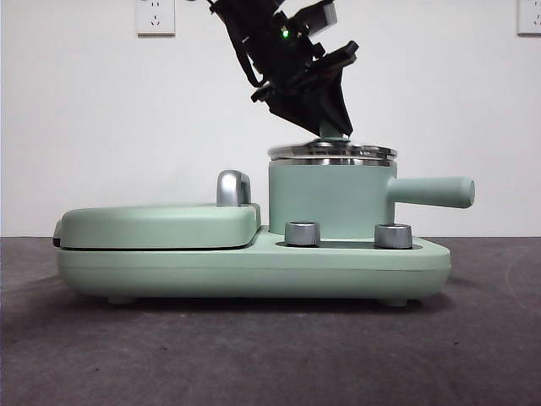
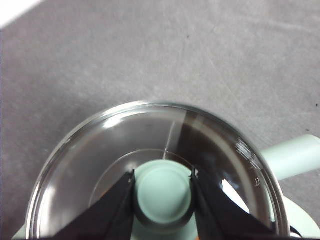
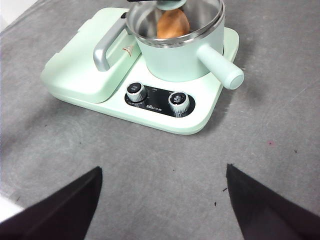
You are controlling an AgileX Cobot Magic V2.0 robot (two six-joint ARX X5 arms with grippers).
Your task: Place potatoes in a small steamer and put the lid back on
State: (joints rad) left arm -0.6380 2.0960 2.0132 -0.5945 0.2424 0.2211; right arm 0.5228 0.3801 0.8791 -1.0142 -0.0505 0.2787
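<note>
The small steamer (image 1: pixel 330 199) stands on the right of the mint-green cooker base (image 1: pixel 254 269), its side handle (image 1: pixel 435 192) pointing right. The glass lid (image 1: pixel 332 151) sits level on the steamer's steel rim. My left gripper (image 1: pixel 332 127) comes down from above and is shut on the lid's green knob (image 2: pixel 162 192), one jaw on each side. The potato (image 3: pixel 172 22) lies inside the steamer (image 3: pixel 180 57), seen through the glass. My right gripper (image 3: pixel 162 200) is open and empty, above the grey table in front of the cooker, out of the front view.
The flat griddle cover (image 1: pixel 156 224) with its chrome handle (image 1: pixel 234 188) lies left of the steamer. Two metal dials (image 1: pixel 303 233) (image 1: pixel 393 235) sit on the base's front. A grey mat (image 3: pixel 280 150) covers the table around the cooker.
</note>
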